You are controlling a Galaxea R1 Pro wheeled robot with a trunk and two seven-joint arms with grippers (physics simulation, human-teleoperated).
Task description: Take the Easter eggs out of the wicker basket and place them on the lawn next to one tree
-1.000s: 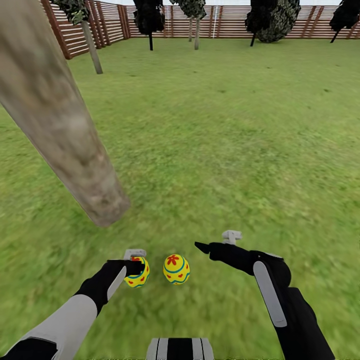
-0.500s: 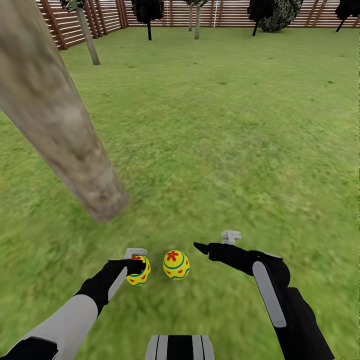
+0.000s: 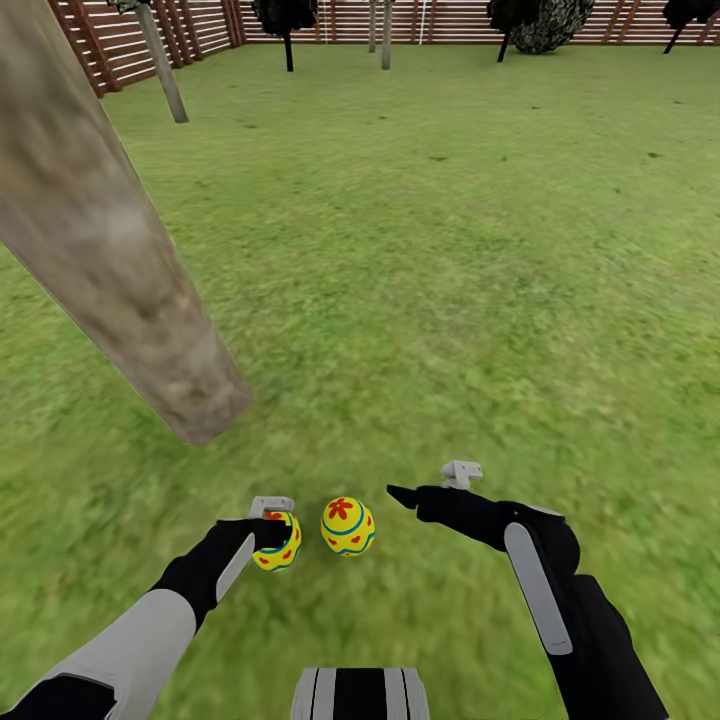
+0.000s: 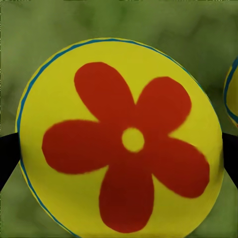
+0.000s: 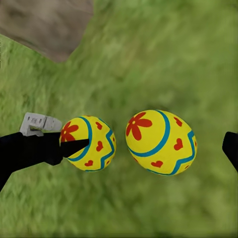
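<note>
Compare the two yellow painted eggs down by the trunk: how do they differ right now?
The yellow egg in the left hand is gripped between the left hand fingers; the free yellow egg lies loose on the green lawn. The gripped one is partly hidden; the free one shows whole. Both carry red flowers and blue bands, near the grey-brown trunk.

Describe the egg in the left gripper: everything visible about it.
The held egg is bright yellow with red flower marks, small red spots and blue-green wavy bands, smooth and glossy. The left gripper is closed on it, black fingers at its sides, low over the lawn. The other egg sits beside it without touching, and the tree trunk base is close by.
</note>
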